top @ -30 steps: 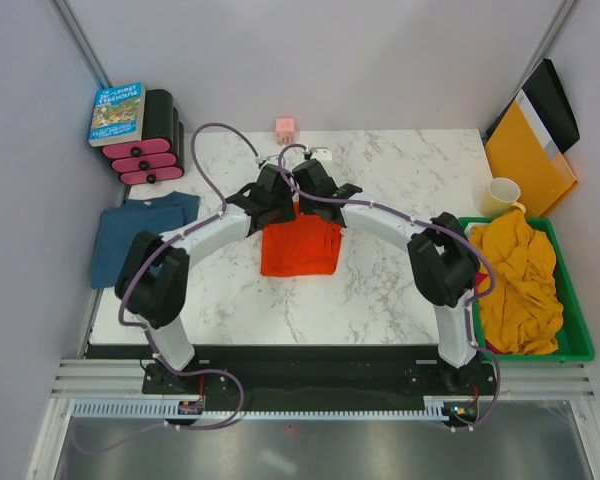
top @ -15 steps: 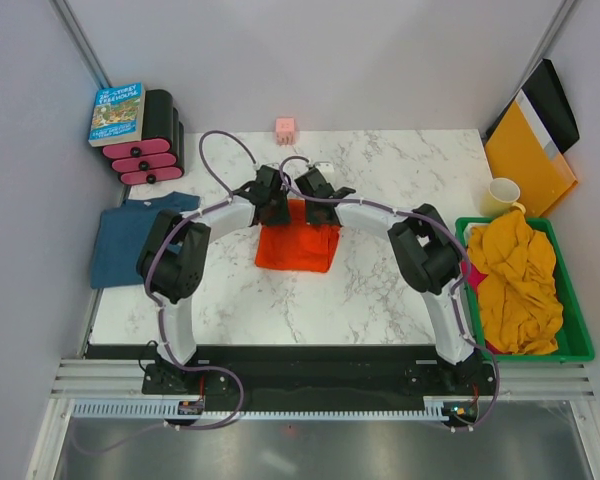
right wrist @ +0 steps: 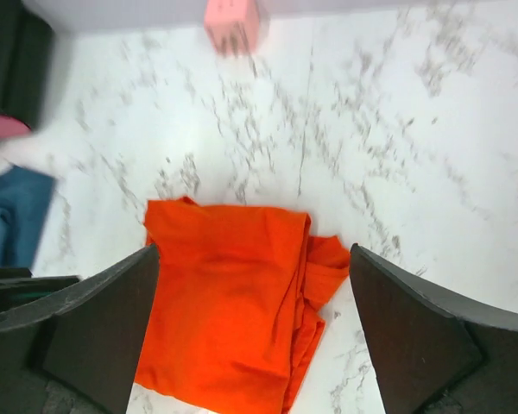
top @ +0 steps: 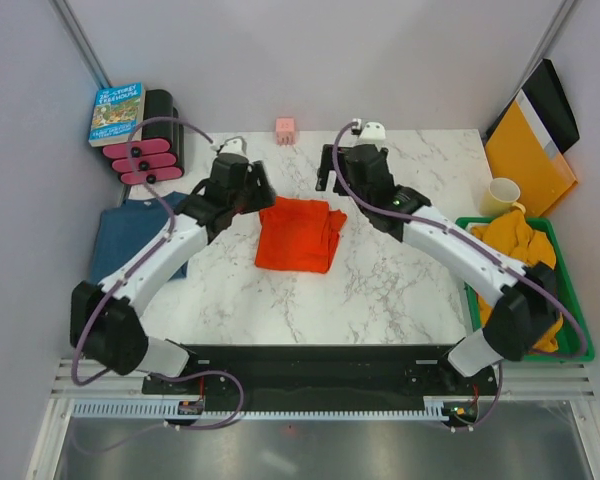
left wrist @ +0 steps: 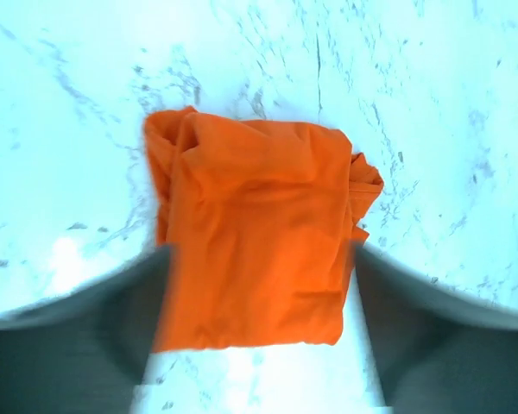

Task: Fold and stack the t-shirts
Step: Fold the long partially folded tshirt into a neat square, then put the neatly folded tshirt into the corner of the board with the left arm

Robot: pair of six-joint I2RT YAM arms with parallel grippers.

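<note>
An orange-red t-shirt [top: 298, 236] lies folded in a rough rectangle on the marble table [top: 380, 290], its right edge bunched. My left gripper [top: 252, 195] hovers open off its upper left corner. My right gripper [top: 327, 178] hovers open off its upper right corner. In the left wrist view the shirt [left wrist: 259, 190] lies below my open left gripper [left wrist: 260, 248]. The right wrist view shows the same shirt [right wrist: 233, 310] below my open right gripper [right wrist: 252, 250]. A teal-blue t-shirt [top: 120, 240] lies at the table's left edge, partly under my left arm. A mustard-yellow t-shirt [top: 520, 280] is heaped in the green bin [top: 574, 318].
A book [top: 117, 112] rests on a black drawer unit with pink drawers [top: 150, 150] at the back left. A small pink cube [top: 285, 129] [right wrist: 233, 21] stands at the back edge. A pale yellow mug [top: 502, 195] and a yellow-orange folder [top: 528, 150] are at the back right.
Both grippers have opened and let go of the orange-red shirt's far edge. They have risen and drawn apart, left arm leftward, right arm rightward. The shirt now lies folded.
</note>
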